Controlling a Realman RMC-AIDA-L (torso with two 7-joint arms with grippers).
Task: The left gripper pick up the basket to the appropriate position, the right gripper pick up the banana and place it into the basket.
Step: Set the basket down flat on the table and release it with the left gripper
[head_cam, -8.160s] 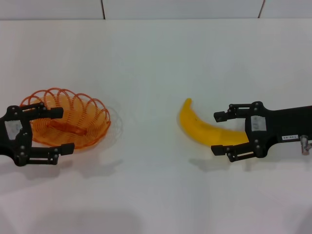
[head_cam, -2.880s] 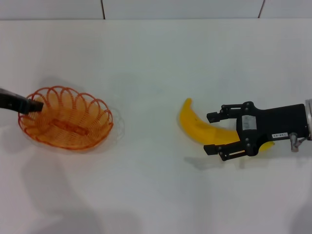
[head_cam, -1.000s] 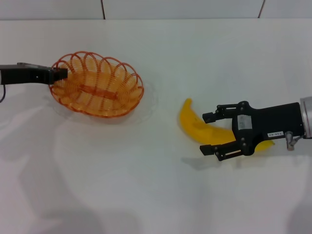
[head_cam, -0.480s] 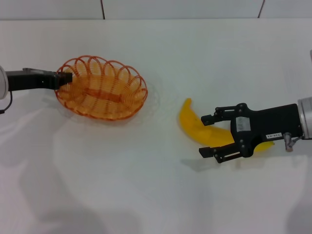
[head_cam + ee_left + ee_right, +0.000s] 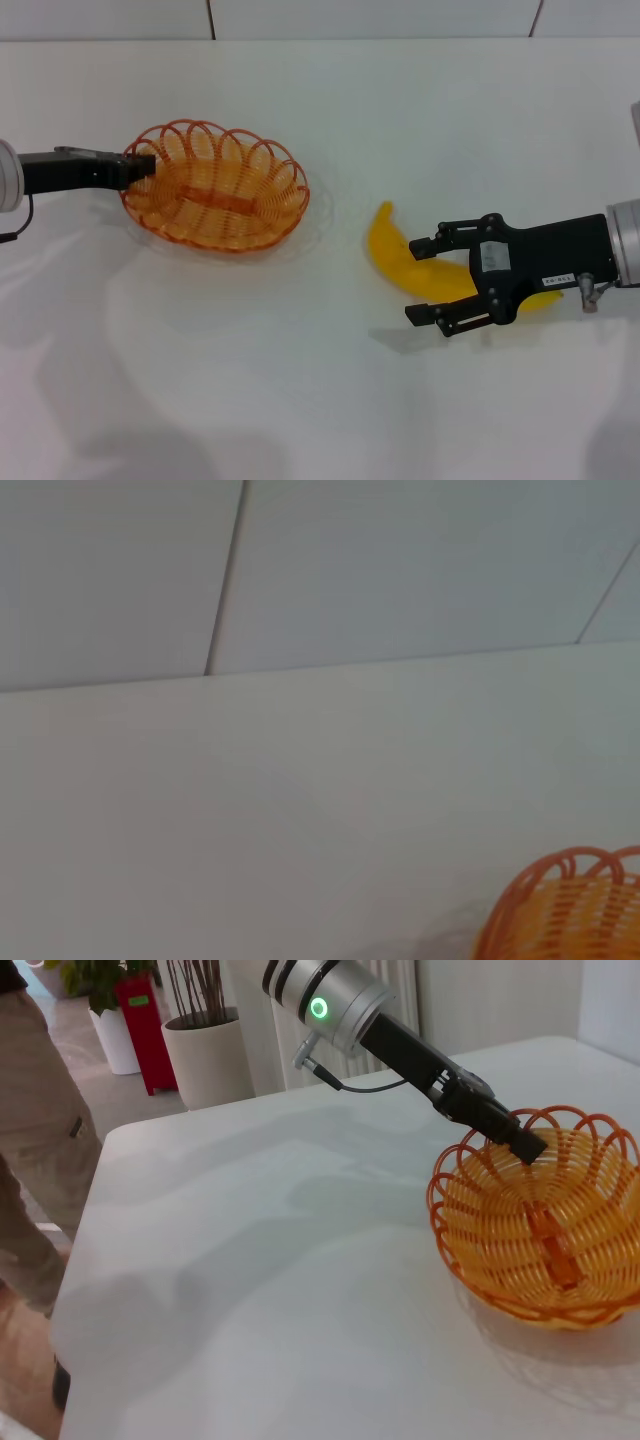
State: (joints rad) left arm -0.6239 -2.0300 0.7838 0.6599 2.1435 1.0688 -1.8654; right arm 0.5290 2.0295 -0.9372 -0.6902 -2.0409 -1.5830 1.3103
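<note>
The orange wire basket (image 5: 215,187) is left of centre on the white table, held by its left rim in my left gripper (image 5: 140,166), which is shut on the rim wire. A faint shadow shows beside the basket. The yellow banana (image 5: 390,250) lies right of centre. My right gripper (image 5: 428,280) is open and straddles the banana's middle, one finger on each side of it. The right wrist view shows the basket (image 5: 540,1230) with the left gripper (image 5: 522,1143) on its rim. The left wrist view shows only an edge of the basket (image 5: 570,910).
The white table (image 5: 320,400) stretches wide in front and between basket and banana. In the right wrist view, potted plants (image 5: 205,1050) and a person's leg (image 5: 30,1160) stand beyond the table's far edge.
My left gripper has carried the basket a little further right, toward the banana. My right gripper has edged slightly left along the banana, still open.
</note>
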